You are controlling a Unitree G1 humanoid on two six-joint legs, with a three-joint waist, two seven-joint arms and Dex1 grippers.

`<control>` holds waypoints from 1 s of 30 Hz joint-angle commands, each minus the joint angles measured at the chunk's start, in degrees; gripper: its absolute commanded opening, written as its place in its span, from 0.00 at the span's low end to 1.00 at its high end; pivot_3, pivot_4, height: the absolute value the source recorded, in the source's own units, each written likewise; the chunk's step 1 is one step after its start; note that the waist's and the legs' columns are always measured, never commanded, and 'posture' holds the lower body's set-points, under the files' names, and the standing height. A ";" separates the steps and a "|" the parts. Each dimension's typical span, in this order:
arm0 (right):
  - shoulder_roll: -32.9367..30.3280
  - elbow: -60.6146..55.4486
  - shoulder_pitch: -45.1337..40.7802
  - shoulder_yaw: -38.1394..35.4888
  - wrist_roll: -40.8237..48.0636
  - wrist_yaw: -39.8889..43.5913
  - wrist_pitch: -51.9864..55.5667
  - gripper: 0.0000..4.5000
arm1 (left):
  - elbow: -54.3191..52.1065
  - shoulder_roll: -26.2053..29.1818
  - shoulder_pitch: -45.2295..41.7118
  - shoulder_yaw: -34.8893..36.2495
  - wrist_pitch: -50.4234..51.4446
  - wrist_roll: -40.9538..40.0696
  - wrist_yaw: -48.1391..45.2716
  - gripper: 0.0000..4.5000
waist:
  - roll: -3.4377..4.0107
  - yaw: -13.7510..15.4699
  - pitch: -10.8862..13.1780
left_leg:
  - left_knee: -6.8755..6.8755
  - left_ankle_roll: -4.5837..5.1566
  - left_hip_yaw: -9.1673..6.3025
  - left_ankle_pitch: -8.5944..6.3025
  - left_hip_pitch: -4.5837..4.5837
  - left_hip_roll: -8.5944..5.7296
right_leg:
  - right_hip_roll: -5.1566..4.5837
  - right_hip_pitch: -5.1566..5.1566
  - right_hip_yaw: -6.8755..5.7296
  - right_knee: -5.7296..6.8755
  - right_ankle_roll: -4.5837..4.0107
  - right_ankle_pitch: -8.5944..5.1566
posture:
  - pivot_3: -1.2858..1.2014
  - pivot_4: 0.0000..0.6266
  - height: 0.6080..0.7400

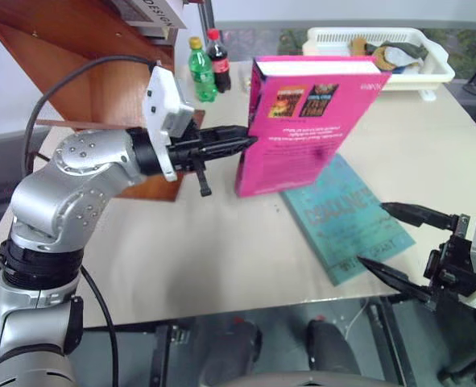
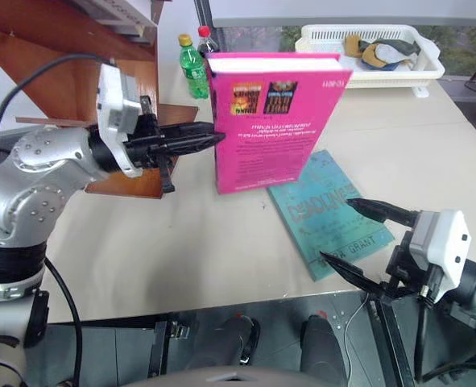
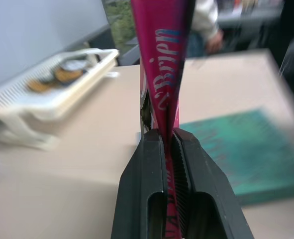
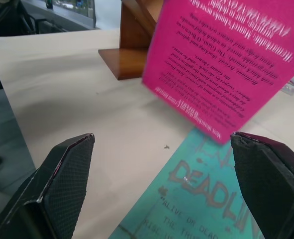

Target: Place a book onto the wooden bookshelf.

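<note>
Setting is looking like a robot test lab or office workroom: a plain beige table (image 1: 181,258) is carrying staged props. A white plastic basket (image 1: 431,68), two soda bottles (image 1: 209,64) and a wooden bookshelf (image 1: 76,72) are sitting on it, a person (image 3: 206,25) standing behind.

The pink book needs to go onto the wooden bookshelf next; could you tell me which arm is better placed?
Left: the left gripper holds the pink book beside the wooden bookshelf; the right gripper is open.

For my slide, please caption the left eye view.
Left gripper holds the pink book upright above the table.
</note>
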 commanded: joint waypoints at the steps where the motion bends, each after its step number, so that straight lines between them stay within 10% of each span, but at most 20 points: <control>1: -0.31 1.69 -2.03 1.42 -0.78 2.34 -2.20 1.00 | 1.08 2.41 -3.21 2.38 -12.65 8.63 -3.89 0.05 | 0.01 -0.02 0.00 | -0.01 0.00 -0.02 0.00 -0.03 0.03 | 0.05 0.00 -0.02 -0.12 -0.05 0.05 | 0.52 0.24 1.00; 12: 0.78 11.48 -11.25 8.63 -4.52 8.89 -7.11 1.00 | 13.32 12.09 -15.46 7.24 -25.73 15.29 -13.87 0.05 | -0.02 -1.05 0.06 | -0.02 0.03 -0.24 -0.01 -0.28 0.03 | 0.07 -0.12 -0.26 -0.27 -0.06 0.06 | 0.52 0.24 1.00; 30: 1.94 30.03 -28.63 16.41 -8.38 20.35 -13.80 1.00 | 8.59 32.38 5.33 29.20 -12.99 16.91 -23.89 0.05 | 0.08 -3.29 0.40 | 0.02 0.03 -0.24 -0.01 -0.28 0.07 | 0.18 -0.20 -0.27 -0.13 -0.07 0.07 | 0.52 0.24 1.00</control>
